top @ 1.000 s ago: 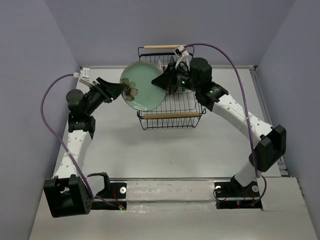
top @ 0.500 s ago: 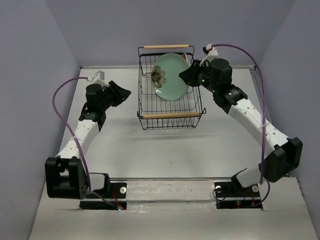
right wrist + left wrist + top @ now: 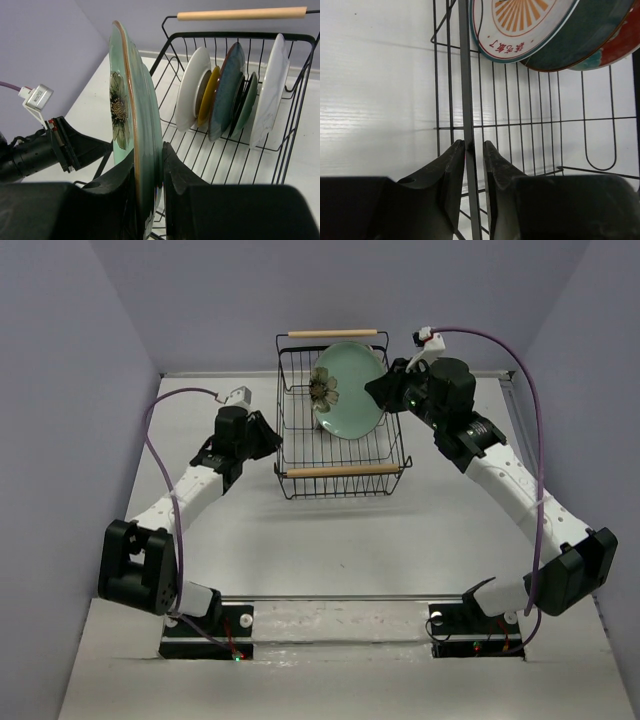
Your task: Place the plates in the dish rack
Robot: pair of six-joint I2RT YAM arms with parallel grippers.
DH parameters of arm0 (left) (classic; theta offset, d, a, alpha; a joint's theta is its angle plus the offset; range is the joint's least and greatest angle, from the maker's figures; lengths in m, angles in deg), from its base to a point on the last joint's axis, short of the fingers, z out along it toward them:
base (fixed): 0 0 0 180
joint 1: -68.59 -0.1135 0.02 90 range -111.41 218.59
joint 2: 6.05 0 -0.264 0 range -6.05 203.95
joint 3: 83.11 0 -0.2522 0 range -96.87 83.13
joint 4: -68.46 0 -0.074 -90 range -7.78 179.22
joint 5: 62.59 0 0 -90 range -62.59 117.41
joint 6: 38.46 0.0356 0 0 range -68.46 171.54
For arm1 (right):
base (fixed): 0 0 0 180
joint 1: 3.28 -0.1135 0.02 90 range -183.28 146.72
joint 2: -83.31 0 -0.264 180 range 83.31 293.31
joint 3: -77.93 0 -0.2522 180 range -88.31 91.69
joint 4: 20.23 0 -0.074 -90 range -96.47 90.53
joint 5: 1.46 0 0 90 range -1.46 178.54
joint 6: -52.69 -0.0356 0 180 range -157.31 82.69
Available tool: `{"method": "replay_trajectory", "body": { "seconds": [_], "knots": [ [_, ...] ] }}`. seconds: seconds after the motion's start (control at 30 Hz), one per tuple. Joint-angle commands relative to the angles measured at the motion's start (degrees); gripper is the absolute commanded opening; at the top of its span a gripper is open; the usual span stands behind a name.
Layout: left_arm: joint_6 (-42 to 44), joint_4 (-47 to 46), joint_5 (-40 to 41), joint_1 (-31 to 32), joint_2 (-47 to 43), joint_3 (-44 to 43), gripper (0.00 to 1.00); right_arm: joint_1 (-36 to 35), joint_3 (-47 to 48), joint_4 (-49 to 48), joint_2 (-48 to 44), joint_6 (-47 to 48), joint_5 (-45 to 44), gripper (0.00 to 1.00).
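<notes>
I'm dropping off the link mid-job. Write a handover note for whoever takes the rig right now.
Right: the right gripper is shut on the mint plate, held on edge over the rack. The plate's lower edge is hidden, so I cannot tell if it is seated.
Left: the left gripper has its fingers either side of a wire on the rack's left side, gap narrow. Not clamped yet, still closing.
Done: five plates stand on edge in a row at one end of the rack.
Left to do: probably lower the mint plate into a free slot beside the row, release, then back both arms off.
</notes>
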Motion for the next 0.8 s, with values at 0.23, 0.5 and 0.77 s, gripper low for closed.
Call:
{"method": "replay_trajectory", "body": {
  "seconds": [0.23,0.5,0.77],
  "knots": [
    [3.12,1.57,13.88,6.29,1.42,-0.63,0.06,-0.31,0.82,-8.03,-4.25,0.70,-0.40,0.07],
    [-1.44,-3.35,11.16,12.62,-3.49,5.43,0.06,-0.31,2.22,-4.52,-3.46,2.54,-3.65,0.07],
    [-6.89,-8.71,8.79,18.85,-7.54,10.80,0.06,-1.10,4.15,-1.62,-1.61,4.21,-9.10,0.07]
  ]
}}
